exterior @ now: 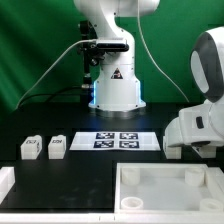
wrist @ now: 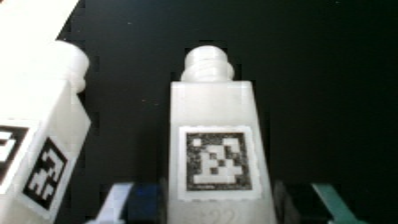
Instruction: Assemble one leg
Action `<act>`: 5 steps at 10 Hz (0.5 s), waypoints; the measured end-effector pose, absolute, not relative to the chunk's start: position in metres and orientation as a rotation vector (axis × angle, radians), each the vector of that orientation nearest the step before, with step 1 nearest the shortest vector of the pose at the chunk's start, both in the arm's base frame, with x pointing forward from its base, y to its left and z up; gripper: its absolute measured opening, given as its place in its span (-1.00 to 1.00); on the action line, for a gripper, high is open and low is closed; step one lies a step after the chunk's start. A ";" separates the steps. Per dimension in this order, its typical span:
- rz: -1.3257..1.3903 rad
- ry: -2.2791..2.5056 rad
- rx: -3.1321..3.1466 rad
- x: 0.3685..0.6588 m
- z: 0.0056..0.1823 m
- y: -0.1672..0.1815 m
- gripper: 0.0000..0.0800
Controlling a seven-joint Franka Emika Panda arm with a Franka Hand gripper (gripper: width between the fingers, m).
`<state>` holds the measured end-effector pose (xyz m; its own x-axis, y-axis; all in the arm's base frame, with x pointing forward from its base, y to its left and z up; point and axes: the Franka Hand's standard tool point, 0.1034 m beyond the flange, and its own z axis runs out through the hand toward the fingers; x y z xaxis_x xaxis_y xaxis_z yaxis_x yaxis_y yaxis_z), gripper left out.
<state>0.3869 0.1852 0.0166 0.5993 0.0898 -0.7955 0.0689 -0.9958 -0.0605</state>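
Keep the hand centred [wrist: 226, 205] on the leg [wrist: 217, 120] lying on the black bench [wrist: 320, 90] between its fingers [wrist: 128, 200], avoid the neighbouring leg [wrist: 45, 120] just beside, and stay closed squarely on the flat sides.

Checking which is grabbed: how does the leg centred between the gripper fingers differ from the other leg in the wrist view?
The centred leg shows its full tag; the other leg is cut by the picture's edge, its tag partly seen. The centred leg lines up with the gripper; the other leg slants. Both are white tagged blocks.
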 end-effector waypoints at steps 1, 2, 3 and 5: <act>1.389 -0.138 -2.788 0.387 0.017 0.185 -0.28; 1.389 -0.138 -2.788 0.387 0.017 0.185 -0.28; 1.399 -0.171 -2.771 0.390 0.023 0.182 -0.27; 1.285 -0.229 -2.780 0.426 0.063 0.170 -0.27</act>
